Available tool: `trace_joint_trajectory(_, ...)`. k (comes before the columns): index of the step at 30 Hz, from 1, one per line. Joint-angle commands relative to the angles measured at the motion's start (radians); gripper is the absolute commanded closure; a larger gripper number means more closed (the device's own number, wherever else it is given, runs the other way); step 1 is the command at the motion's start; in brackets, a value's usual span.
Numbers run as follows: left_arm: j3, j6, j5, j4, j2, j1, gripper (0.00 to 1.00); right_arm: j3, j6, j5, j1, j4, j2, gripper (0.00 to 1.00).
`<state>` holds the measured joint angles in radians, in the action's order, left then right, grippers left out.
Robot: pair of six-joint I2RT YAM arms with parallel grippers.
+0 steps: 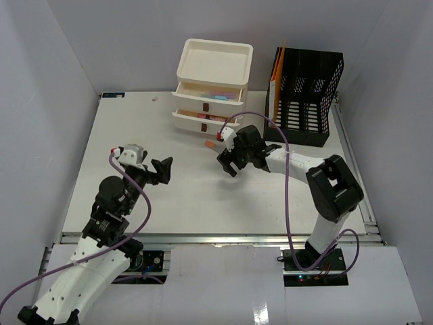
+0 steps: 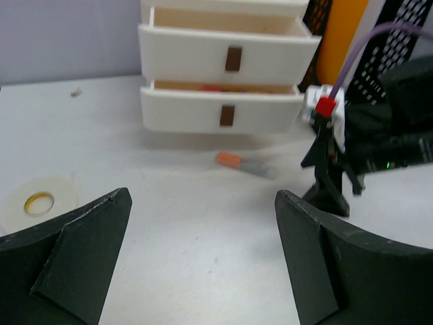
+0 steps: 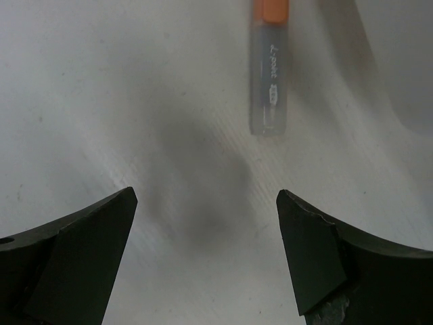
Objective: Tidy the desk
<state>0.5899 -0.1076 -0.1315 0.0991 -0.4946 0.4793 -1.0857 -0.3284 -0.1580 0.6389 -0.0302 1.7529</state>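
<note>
- Marker (image 3: 269,74): cap cut off at top edge of right wrist view.
- Tape roll (image 2: 39,200): partly hidden, lower left of left wrist view.
- L gripper (image 2: 203,195), R gripper (image 3: 206,194): both wide open, empty.

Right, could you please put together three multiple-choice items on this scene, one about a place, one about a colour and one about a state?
1. Where does the pen lie?
A. on top of the drawer unit
B. flat on the desk, in front of that unit
C. hanging off the desk's near edge

2. What colour is the pen's cap?
A. orange
B. green
C. blue

3. How does the right pincer stand?
A. shut on the pen
B. shut on nothing
C. open and empty

Answers:
1 B: the top view shows it on the bare tabletop just before the drawers.
2 A: the right wrist view shows the orange cap close up.
3 C: its fingers stand wide apart with only tabletop between them, and the pen lies ahead of them.
</note>
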Motion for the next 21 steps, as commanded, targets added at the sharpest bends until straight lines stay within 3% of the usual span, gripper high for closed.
trace_joint_trajectory(1,-0.061,0.037,-0.075,0.129,0.088,-0.005,0.02,-0.078,0.017,0.075,0.017,0.135,0.077,0.1)
trace_joint_trajectory(8,-0.061,0.041,-0.07,0.123,0.091,-0.005,0.02,-0.126,0.015,0.186,0.045,0.218,0.19,0.0)
trace_joint_trajectory(12,-0.056,0.046,-0.056,0.123,0.078,-0.005,0.02,-0.147,0.039,0.234,0.051,0.242,0.239,0.15)
trace_joint_trajectory(18,-0.058,0.044,-0.07,0.126,0.109,-0.005,0.02,-0.128,0.061,0.257,0.053,0.262,0.271,0.25)
trace_joint_trajectory(21,-0.059,0.043,-0.078,0.126,0.124,-0.005,0.02,-0.102,0.076,0.203,0.051,0.262,0.272,0.43)
